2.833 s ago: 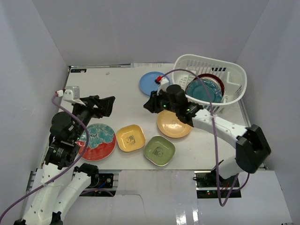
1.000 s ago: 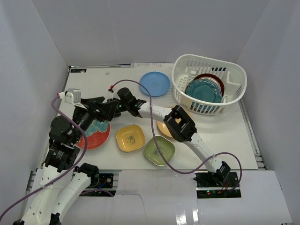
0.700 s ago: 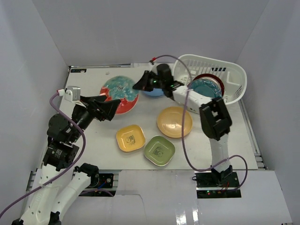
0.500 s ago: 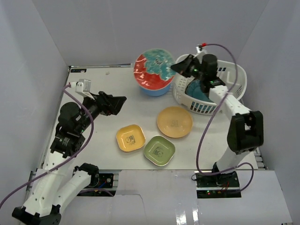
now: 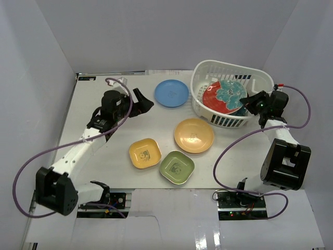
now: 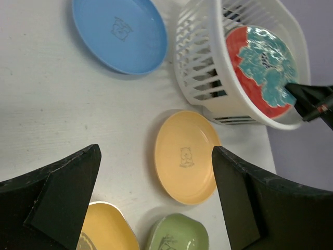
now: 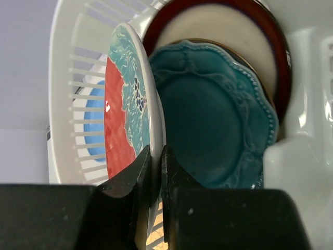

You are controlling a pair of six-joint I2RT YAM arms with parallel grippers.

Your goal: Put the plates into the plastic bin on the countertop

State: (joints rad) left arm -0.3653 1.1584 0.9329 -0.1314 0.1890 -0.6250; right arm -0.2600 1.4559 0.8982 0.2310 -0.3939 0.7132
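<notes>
At the upper left of the top view, the left fingers [image 6: 57, 192] are hanging released, wide apart, above the table [image 5: 93, 156]. Toward the middle, the yellow plate [image 5: 144, 153], blue plate [image 5: 171, 92], green plate [image 5: 177, 167] and orange plate [image 5: 193, 135] are lying flat on the table. At the upper right, the red plate [image 5: 225, 97] is sitting tilted inside the plastic bin [image 5: 229, 70] (over a teal plate [image 7: 208, 130]), and the right fingers [image 7: 130, 182] are clenching its rim.

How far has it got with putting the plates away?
The teal plate and maroon-rimmed plate already lie in the white bin. The right fingers grip the red flower plate by its rim, tilted inside the bin, not yet released. Left on the table: light blue plate, orange plate, yellow plate, green plate.
</notes>
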